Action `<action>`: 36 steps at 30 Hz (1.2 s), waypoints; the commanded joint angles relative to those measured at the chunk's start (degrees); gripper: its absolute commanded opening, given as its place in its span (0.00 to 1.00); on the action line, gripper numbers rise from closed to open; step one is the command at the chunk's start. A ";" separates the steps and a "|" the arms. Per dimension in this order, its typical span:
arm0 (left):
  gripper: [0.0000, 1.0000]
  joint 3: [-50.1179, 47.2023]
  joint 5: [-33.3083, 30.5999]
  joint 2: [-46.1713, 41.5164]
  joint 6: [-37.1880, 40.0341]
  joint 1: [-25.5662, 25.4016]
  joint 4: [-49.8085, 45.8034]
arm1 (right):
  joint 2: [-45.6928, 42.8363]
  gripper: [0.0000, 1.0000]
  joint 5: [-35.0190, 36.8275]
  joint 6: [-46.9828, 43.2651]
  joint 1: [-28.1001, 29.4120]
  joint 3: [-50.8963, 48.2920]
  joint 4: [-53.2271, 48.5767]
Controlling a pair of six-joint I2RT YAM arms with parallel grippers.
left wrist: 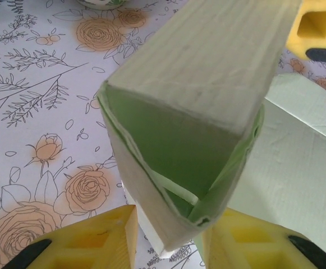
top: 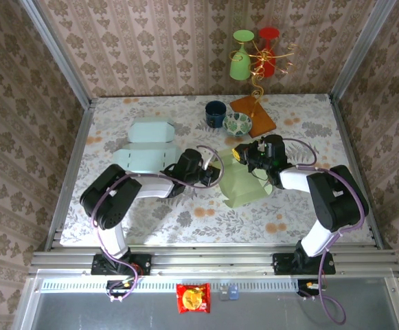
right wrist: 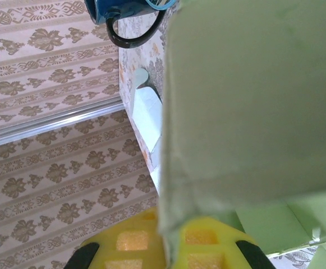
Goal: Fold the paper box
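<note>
Yellow pads [left wrist: 95, 241] of the left gripper [left wrist: 168, 244] straddle a raised corner of the green box [top: 244, 184] mid-table, while the right gripper [right wrist: 171, 246] pinches a flap tight. Folding looks about midway; the next move likely calls for pressing that wall inward until it locks. Floral cloth [top: 185, 216] covers the table, with wallpapered walls [top: 151, 48] around it.
</note>
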 commanded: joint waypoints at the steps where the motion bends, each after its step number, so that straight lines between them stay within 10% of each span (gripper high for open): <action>1: 0.35 1.75 -3.02 1.37 -2.16 -0.08 1.81 | -0.71 0.00 3.36 1.26 1.01 -2.49 0.10; 36: 0.25 8.75 -9.70 7.39 -6.34 -2.68 -0.44 | -1.41 0.00 9.99 6.43 5.26 -5.64 3.50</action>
